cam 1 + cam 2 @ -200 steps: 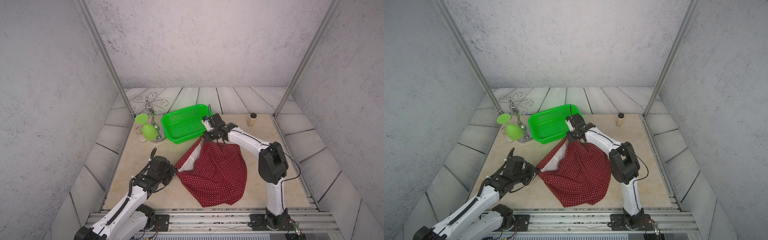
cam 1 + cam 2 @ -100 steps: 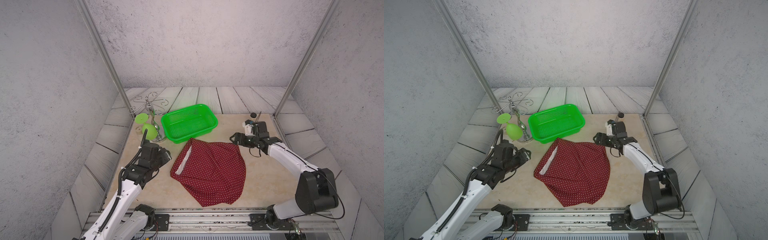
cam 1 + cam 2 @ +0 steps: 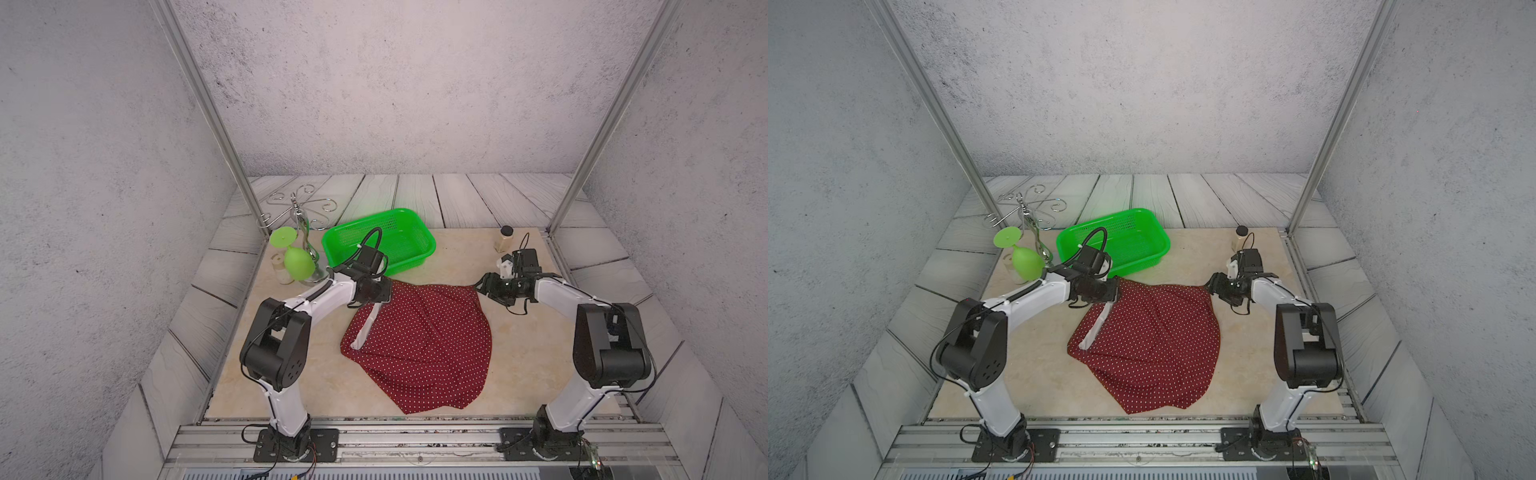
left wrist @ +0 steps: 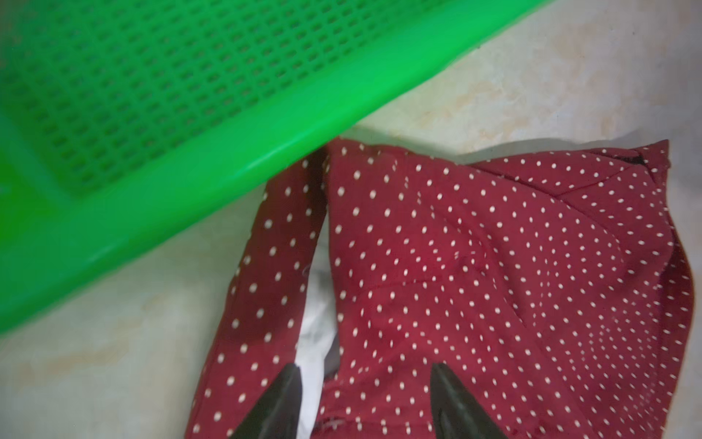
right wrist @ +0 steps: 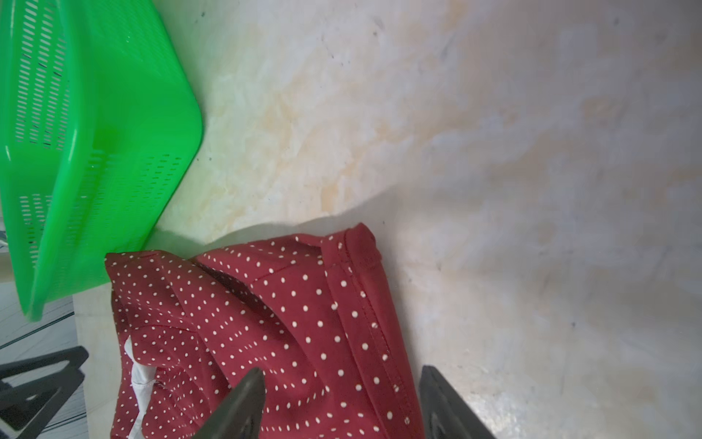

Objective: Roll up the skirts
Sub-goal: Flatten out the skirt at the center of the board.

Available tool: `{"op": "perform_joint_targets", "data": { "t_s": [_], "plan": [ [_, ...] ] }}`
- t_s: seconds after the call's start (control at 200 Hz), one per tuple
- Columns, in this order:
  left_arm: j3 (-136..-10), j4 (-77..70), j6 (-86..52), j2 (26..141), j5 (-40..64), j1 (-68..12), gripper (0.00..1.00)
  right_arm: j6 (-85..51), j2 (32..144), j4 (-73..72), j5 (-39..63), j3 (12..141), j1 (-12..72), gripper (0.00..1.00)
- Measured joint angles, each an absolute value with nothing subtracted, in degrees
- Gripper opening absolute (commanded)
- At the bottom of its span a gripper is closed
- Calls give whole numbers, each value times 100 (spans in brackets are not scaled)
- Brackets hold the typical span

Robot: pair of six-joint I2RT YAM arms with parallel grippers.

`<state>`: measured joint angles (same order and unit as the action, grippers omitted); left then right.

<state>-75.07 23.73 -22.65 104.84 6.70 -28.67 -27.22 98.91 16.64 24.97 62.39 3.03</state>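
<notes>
The skirt (image 3: 419,340) is matt, soft cloth; the basket (image 3: 407,262) glossy perforated plastic; the surface (image 3: 532,365) smooth, matt, stone-like; the wire stand (image 3: 296,210) shiny metal.

Green basket (image 4: 212,167) — partly out of frame; left fingers (image 4: 277,408) likewise.

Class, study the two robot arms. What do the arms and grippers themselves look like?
The left arm and right arm have white tubular links and bulky black joint housings. Thin black cables loop by the wrists. The left gripper and right gripper each end in two black, tapered fingers.
</notes>
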Motion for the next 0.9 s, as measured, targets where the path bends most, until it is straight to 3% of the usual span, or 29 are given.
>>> {"op": "perform_joint_targets", "data": {
  "t_s": [0.415,0.47,0.6,0.711,0.896],
  "plan": [
    [-8462,2206,-1951,11716,-523,-3033,54,-2578,10285,1887,2493,6324,338,66],
    [-8582,2244,-1920,11839,-563,-3052,46,-2528,10414,1964,2469,6438,379,66],
    [-8750,2255,-1933,12011,-478,-3081,6,-2368,10735,2220,2193,6810,545,65],
    [-8715,2239,-1879,11948,-309,-3089,0,-2224,10895,2495,1905,7111,687,63],
    [-8169,2143,-1872,10912,-32,-3089,0,-1846,11257,2904,1409,7690,1066,46]
  ]
}}
